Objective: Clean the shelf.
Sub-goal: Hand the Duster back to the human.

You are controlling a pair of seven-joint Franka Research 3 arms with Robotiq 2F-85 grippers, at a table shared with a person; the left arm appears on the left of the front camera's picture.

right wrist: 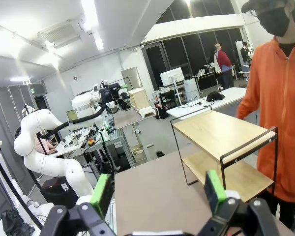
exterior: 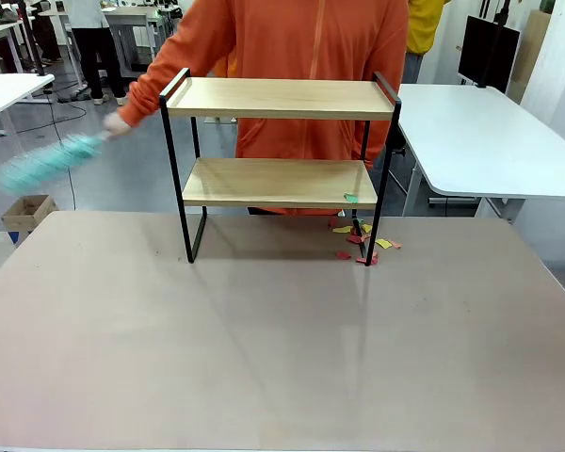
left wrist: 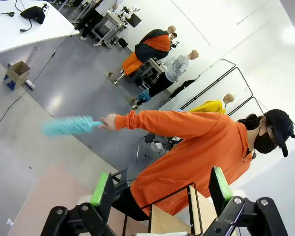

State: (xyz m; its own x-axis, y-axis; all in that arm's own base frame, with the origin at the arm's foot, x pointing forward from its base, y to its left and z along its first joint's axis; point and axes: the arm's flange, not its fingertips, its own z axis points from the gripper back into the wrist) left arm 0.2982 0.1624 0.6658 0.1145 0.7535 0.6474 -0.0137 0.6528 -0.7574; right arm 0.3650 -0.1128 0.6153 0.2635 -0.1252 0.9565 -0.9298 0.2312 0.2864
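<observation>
the shelf (exterior: 279, 99), upper centre, looks light but rigid, best gripped by its black frame; both end effectors gape, empty.

Teal duster (exterior: 45, 165) motion-blurred at nine o'clock of the shelf (exterior: 279, 99), person's hand (exterior: 116, 122) gripping it smeared too, paper scraps (exterior: 361, 241) at the shelf's five o'clock leg too small to identify, shelf's lower part cut off by left wrist view's bottom edge

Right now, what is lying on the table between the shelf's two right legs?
Small red and yellow paper scraps, scattered around the shelf's right legs in the front view.
</observation>
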